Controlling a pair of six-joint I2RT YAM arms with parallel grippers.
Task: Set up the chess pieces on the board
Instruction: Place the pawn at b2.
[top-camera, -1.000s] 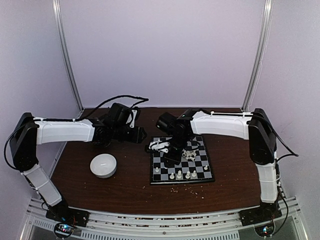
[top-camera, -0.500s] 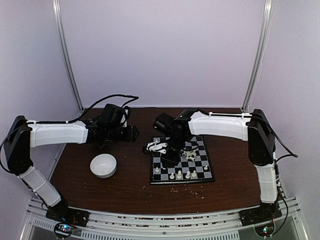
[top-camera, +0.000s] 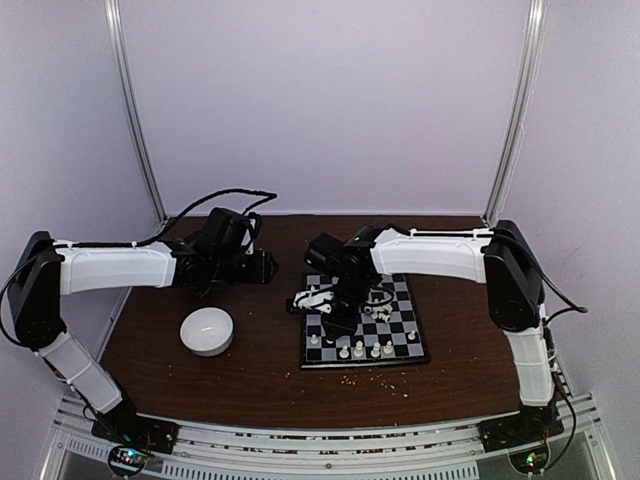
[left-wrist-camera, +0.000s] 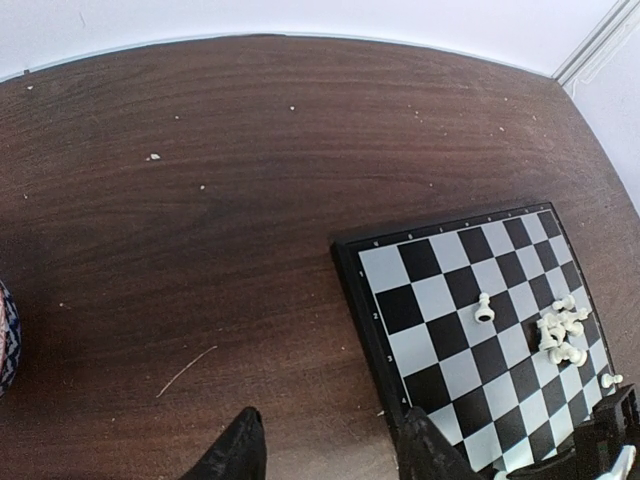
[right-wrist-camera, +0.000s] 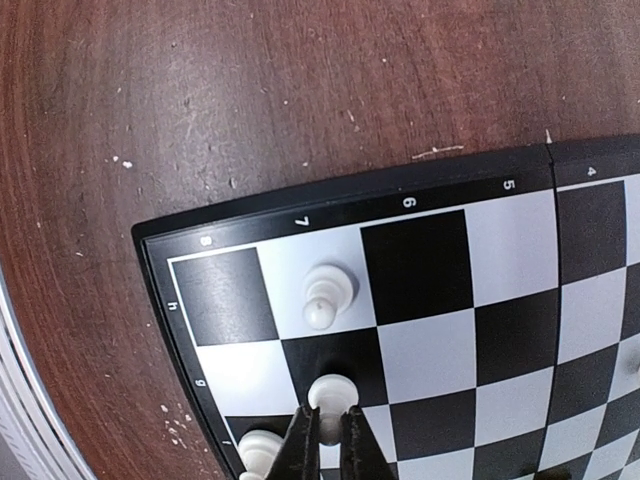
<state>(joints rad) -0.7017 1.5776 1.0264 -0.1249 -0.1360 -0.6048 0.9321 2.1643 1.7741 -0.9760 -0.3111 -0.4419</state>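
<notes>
Right gripper (right-wrist-camera: 327, 432) clenched on tiny white plastic pawn (right-wrist-camera: 331, 390); pawn to be set upright, centred on square of small black-grey chessboard (right-wrist-camera: 350, 195), before release; left gripper (left-wrist-camera: 330, 455) released, empty

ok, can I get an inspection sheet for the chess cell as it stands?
Surface: dark wooden table, no damage seen.
Job's things: board right of centre; chess pieces stand in a row along its near edge, and a heap lies mid-board.
Clutter: white bowl left of the board; crumbs in front of it.
Grippers: left end effector open, empty, over bare table; right end effector shut, tips at a pawn near a board corner, grip unclear.
Cables: black cable looped above the left wrist; second cable by the right elbow.
Surroundings: pale walls, metal uprights, rail at the near edge.
</notes>
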